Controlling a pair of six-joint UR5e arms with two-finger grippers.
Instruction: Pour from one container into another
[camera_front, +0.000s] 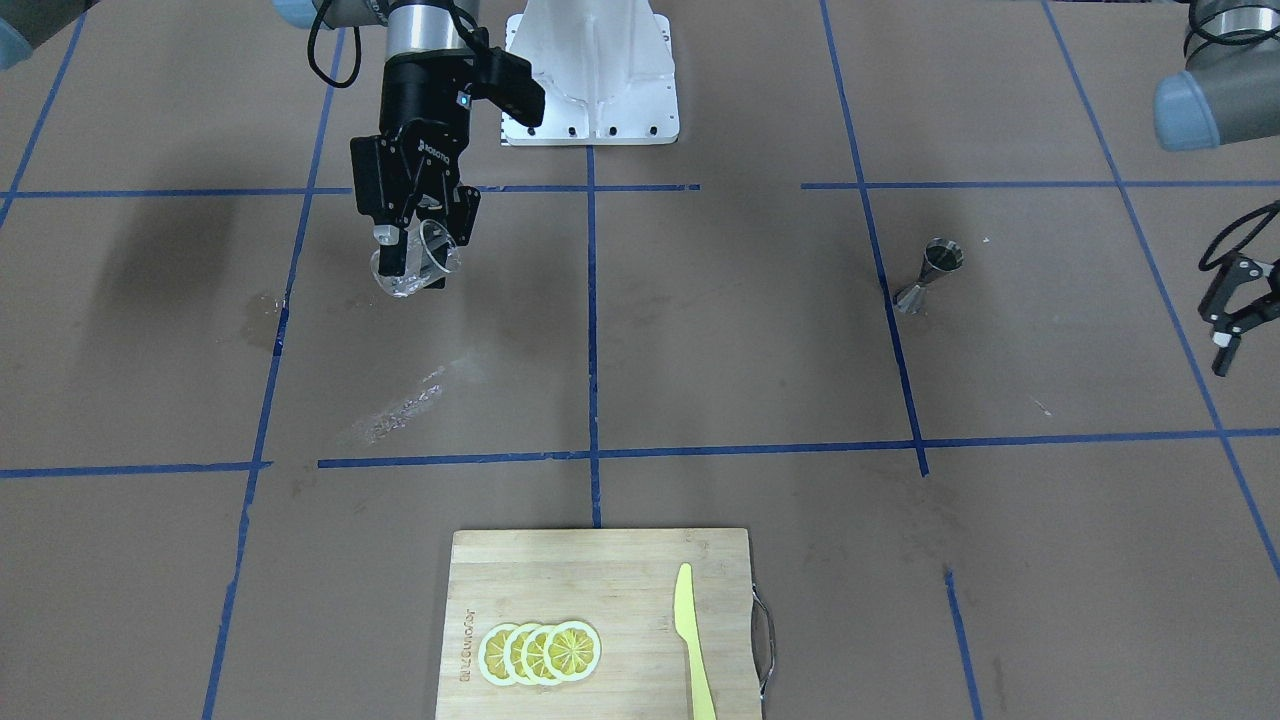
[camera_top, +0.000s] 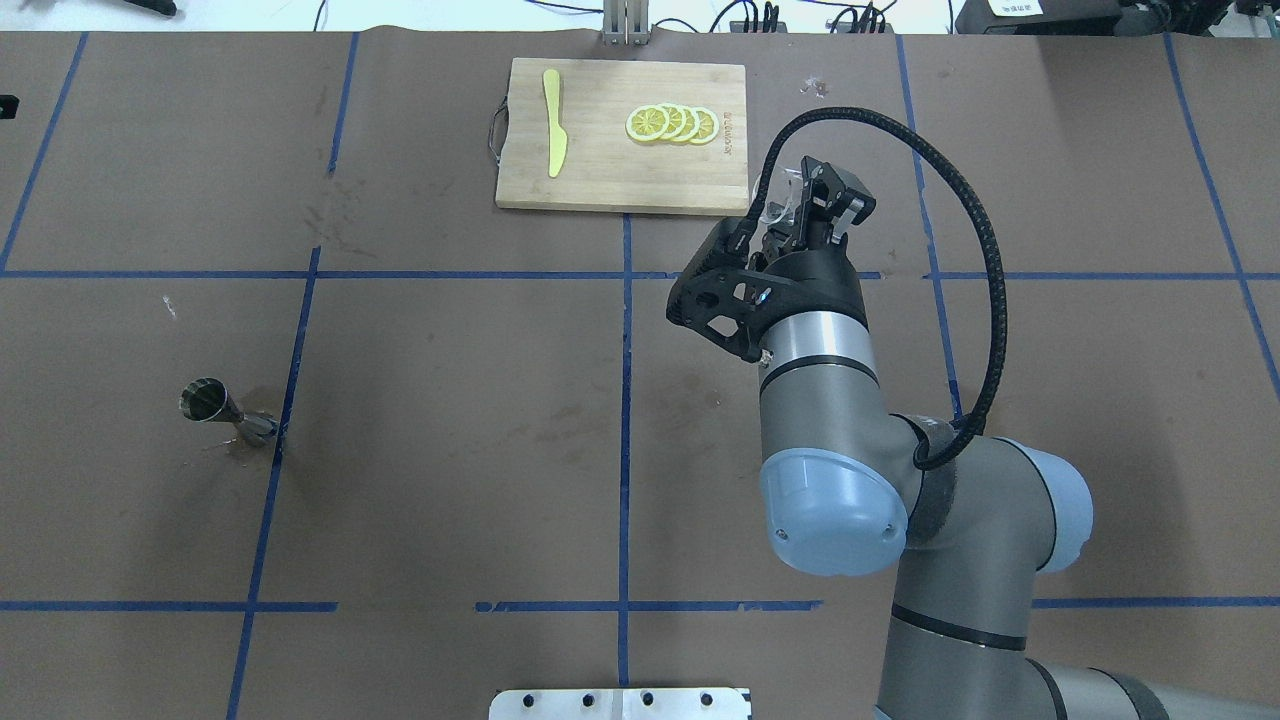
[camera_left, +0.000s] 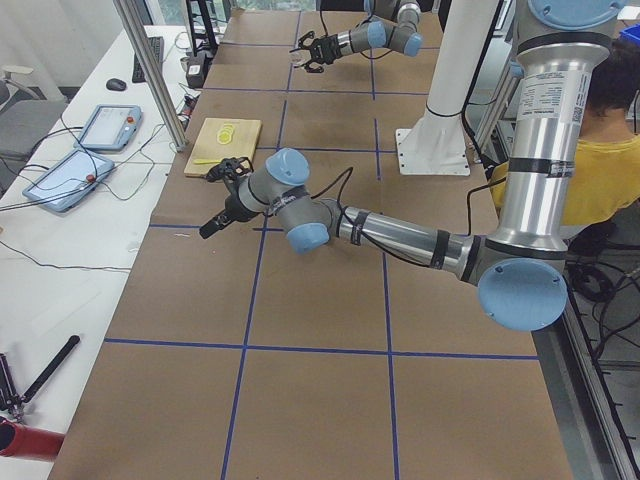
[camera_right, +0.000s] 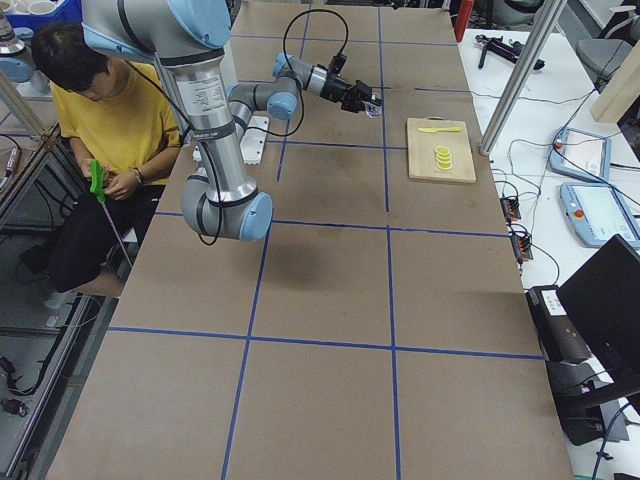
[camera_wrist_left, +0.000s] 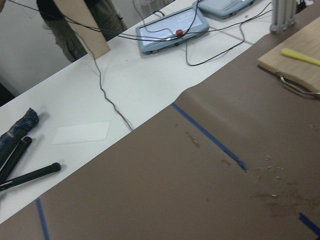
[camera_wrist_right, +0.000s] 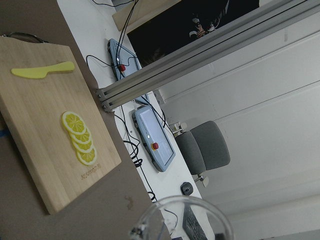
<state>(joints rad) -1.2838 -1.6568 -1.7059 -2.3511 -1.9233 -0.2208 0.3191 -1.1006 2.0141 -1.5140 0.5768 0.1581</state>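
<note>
right fingers (camera_front: 388, 245) clamped on glass cup (camera_front: 415, 265), lifted, 1 o'clock overhead | jigger (camera_front: 930, 275) stands at 9 o'clock on worktop (camera_front: 700, 330) | left fingers (camera_front: 1221, 350) apart, empty | cup likely light, thin, slick, fragile – hold mid-wall, gently

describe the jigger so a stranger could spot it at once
On the brown table, look to the robot's left half, well away from the cutting board. The jigger stands alone by a blue tape line: small, shiny steel, hourglass-shaped, unlike the clear cup in the right gripper.

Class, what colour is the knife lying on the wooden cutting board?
The knife is pale yellow; it shows best in the exterior front-facing view.
</note>
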